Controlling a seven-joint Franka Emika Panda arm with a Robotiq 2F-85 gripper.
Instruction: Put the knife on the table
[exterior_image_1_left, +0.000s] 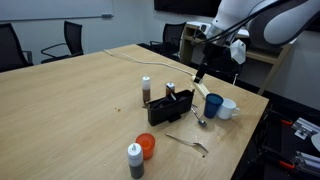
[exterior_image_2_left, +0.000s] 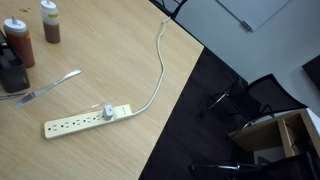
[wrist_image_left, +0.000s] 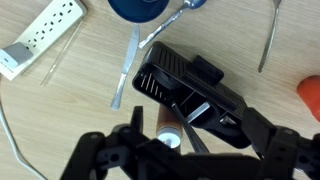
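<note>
In the wrist view the knife (wrist_image_left: 188, 127) is a slim silver blade that lies on the table beside the black box holder (wrist_image_left: 190, 80), next to a short silver spoon (wrist_image_left: 196, 110). My gripper (wrist_image_left: 185, 162) hangs over the holder, open, its dark fingers (wrist_image_left: 100, 152) spread wide on either side and holding nothing. In an exterior view the gripper (exterior_image_1_left: 204, 60) is above and behind the holder (exterior_image_1_left: 170, 107), which rests on the light-brown wooden table (exterior_image_1_left: 80, 110). The knife is too small to make out there.
A brown bottle with a white cap (wrist_image_left: 168, 131) stands close to the holder. Curved silver utensils (wrist_image_left: 125, 70) (wrist_image_left: 270, 40) lie on the table. A blue cup (exterior_image_1_left: 213, 104), a white mug (exterior_image_1_left: 229, 107), an orange cup (exterior_image_1_left: 147, 146) and a power strip (exterior_image_2_left: 85, 120) with its cord are nearby.
</note>
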